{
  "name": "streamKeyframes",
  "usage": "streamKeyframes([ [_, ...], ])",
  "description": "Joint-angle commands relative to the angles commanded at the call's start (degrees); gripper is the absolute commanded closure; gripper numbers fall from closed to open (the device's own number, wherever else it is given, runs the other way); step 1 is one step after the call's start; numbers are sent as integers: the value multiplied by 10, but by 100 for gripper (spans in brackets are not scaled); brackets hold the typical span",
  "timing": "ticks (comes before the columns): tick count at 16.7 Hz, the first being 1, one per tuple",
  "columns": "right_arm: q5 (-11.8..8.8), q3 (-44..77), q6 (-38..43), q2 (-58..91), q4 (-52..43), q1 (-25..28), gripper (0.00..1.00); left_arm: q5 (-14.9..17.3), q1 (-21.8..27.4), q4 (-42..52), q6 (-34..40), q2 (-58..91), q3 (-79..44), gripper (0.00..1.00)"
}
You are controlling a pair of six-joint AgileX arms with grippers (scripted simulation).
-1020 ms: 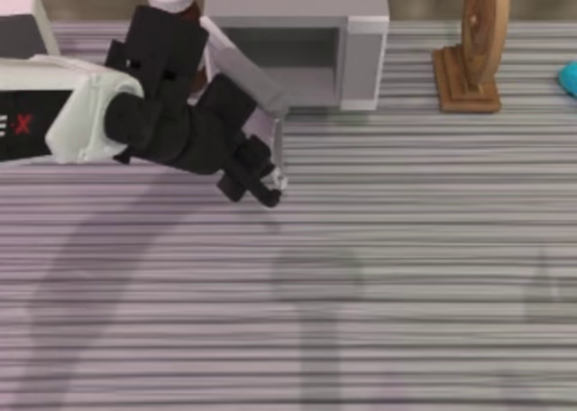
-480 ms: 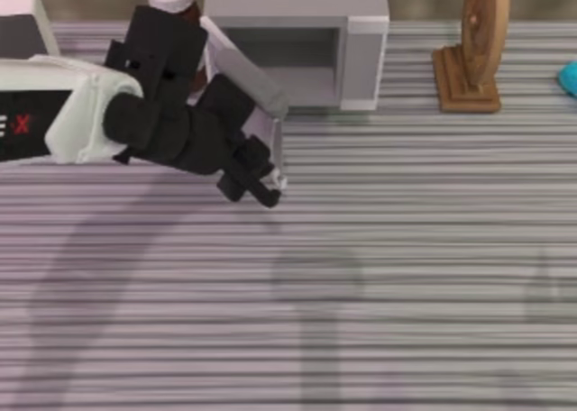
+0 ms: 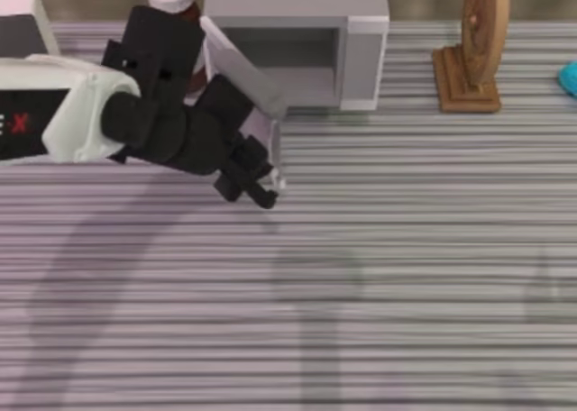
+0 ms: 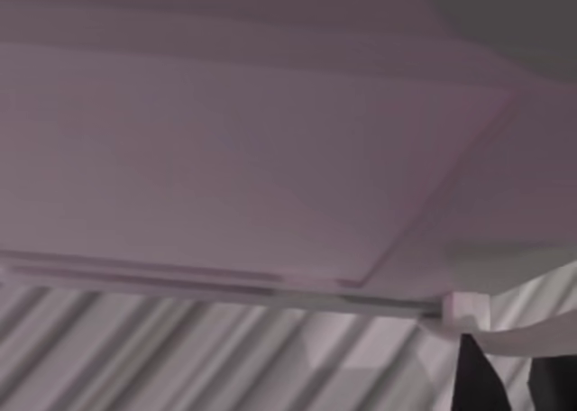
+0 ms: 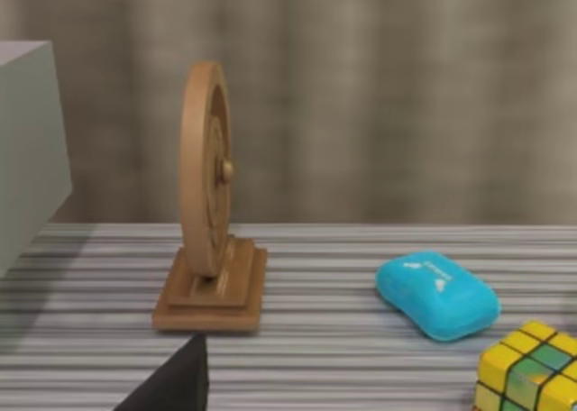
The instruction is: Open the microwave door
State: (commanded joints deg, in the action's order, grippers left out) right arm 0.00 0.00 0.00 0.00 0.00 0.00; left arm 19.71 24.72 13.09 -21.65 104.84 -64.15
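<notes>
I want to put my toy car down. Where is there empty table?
Free: the near striped table, and the patch between microwave and wooden wheel stand. Crowded: the far left, where the left gripper grips the open microwave door.

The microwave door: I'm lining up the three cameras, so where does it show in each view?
Top view: the white-framed microwave door with grey window stands swung open at the boxy light-grey microwave's left, the left gripper at its outer edge.
Left wrist view: the door fills most of the picture.
Right wrist view: the door is not in it.
Shared landmark: the striped table.
</notes>
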Motion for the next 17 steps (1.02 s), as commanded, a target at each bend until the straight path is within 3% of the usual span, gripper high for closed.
streamKeyframes([
  [5,0,0,0,0,0,0,0,15,-14,9,-27,-3,0,100],
  [17,0,0,0,0,0,0,0,15,-14,9,-27,-3,0,100],
])
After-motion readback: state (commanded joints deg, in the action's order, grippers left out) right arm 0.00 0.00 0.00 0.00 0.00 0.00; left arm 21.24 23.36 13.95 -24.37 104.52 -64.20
